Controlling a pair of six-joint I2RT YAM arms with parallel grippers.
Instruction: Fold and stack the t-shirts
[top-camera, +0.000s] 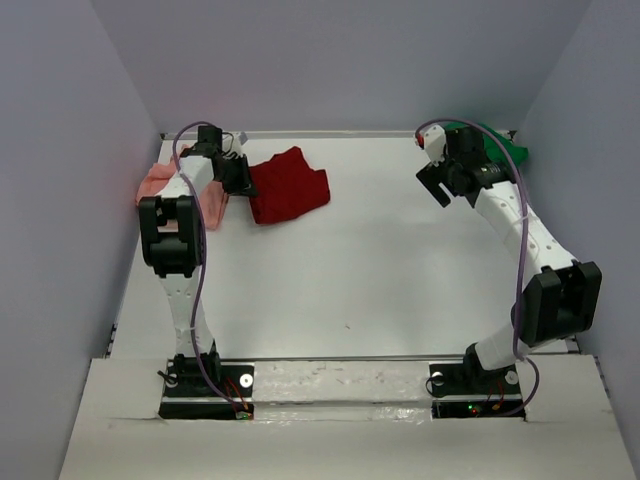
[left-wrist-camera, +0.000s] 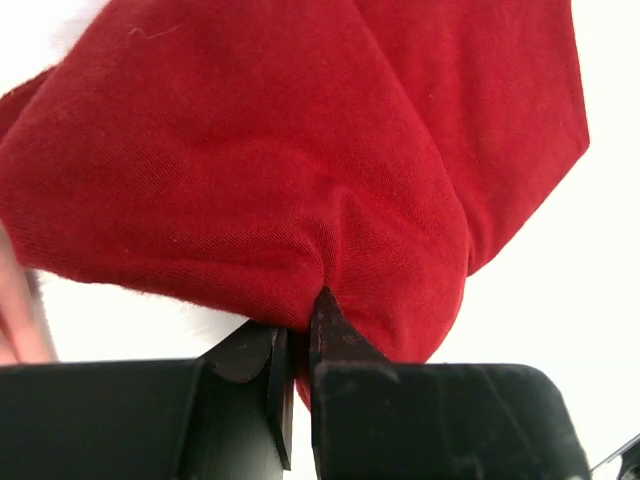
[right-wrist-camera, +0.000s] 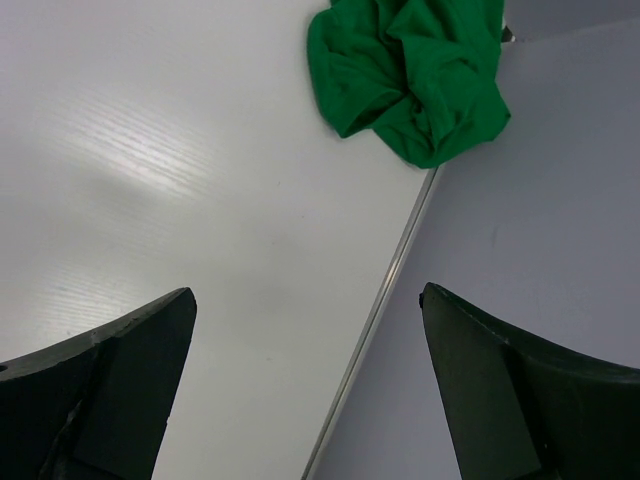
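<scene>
The dark red t-shirt (top-camera: 288, 185) lies crumpled at the back left of the table. My left gripper (top-camera: 243, 178) is shut on its left edge; the left wrist view shows the red cloth (left-wrist-camera: 300, 160) pinched between the black fingers (left-wrist-camera: 330, 330). The salmon pink t-shirt (top-camera: 160, 183) lies against the left wall, partly hidden by my left arm. The bright green t-shirt (top-camera: 500, 148) is bunched in the back right corner, also in the right wrist view (right-wrist-camera: 410, 70). My right gripper (top-camera: 436, 185) is open and empty, hovering in front of the green shirt.
Grey walls (top-camera: 60, 200) enclose the white table (top-camera: 370, 270) on the left, back and right. In the right wrist view the right wall (right-wrist-camera: 540, 200) meets the table edge (right-wrist-camera: 385, 290) between my open fingers.
</scene>
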